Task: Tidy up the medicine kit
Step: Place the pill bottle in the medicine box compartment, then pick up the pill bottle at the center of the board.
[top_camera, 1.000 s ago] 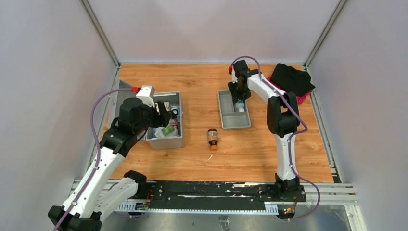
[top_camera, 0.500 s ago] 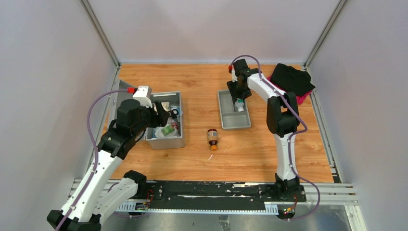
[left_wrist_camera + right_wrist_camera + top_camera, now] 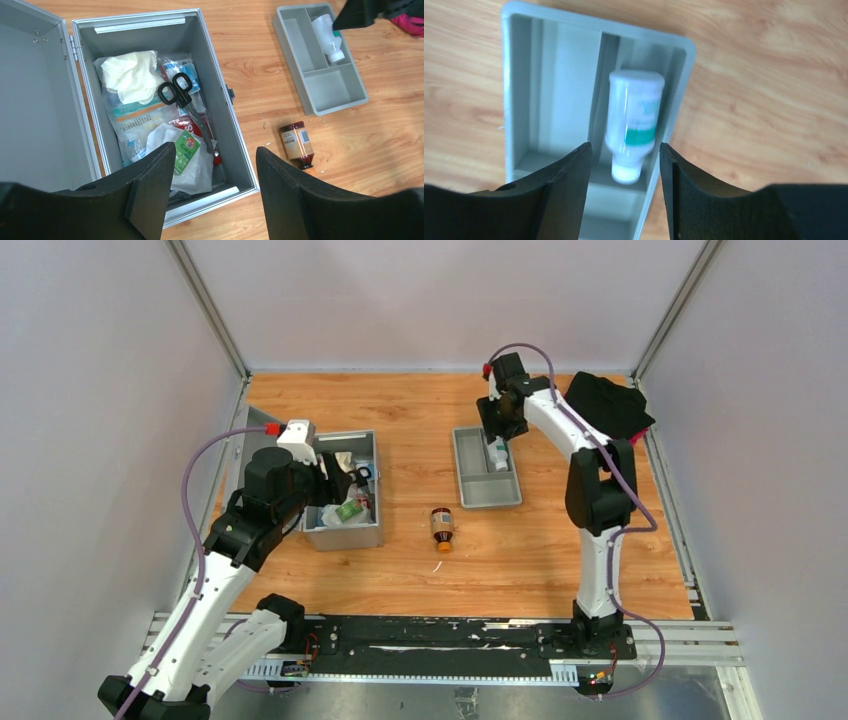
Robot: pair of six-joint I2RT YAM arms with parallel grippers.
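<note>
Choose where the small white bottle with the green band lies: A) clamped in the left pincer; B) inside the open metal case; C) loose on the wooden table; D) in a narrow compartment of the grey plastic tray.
D: the white bottle lies on its side in a narrow compartment of the grey tray, with the right pincer open above it.
</note>
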